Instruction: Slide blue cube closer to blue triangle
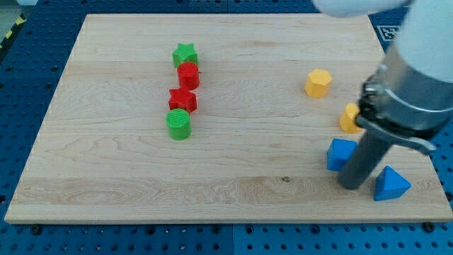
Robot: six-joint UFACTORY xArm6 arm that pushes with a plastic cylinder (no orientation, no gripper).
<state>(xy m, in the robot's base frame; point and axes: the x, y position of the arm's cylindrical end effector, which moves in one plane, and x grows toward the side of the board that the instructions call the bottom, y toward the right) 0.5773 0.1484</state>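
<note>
The blue cube (340, 154) lies near the view's lower right on the wooden board (127, 177). The blue triangle (390, 184) lies to its right and a little lower, close to the board's right edge. My tip (353, 185) is on the board between them, just below and right of the cube and left of the triangle. The dark rod hides part of the cube's right side.
A yellow block (318, 83) sits above the cube, and another yellow block (349, 118) is partly hidden by the arm. A column of a green star (185, 54), red cylinder (188, 75), red star (182, 99) and green cylinder (179, 124) stands left of centre.
</note>
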